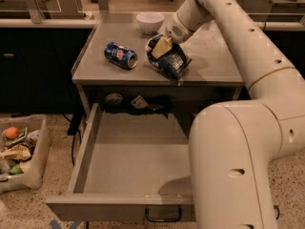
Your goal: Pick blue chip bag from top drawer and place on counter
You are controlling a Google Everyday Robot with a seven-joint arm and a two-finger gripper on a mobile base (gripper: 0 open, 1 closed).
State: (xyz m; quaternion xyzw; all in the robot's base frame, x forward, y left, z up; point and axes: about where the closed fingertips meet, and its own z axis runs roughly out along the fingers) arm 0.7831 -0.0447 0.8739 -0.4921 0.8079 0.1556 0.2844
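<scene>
Crumpled dark-blue chip bag (pixel 172 62) lies on the grey tabletop (pixel 217 61) near its front edge, with the gripper (pixel 161 46) against it at 11 o'clock. The shallow grey drawer (pixel 133 168) stands open, at the bag's 6 o'clock.

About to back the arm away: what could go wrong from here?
1. The blue chip bag lies near the front edge of the counter, above the open top drawer; with the end effector on it, a snag on retreat might drag it off.
2. The blue soda can lies on its side beside the bag; a nudge could roll it.
3. The white bowl stands just behind the end effector; retreating might clip it.
</scene>
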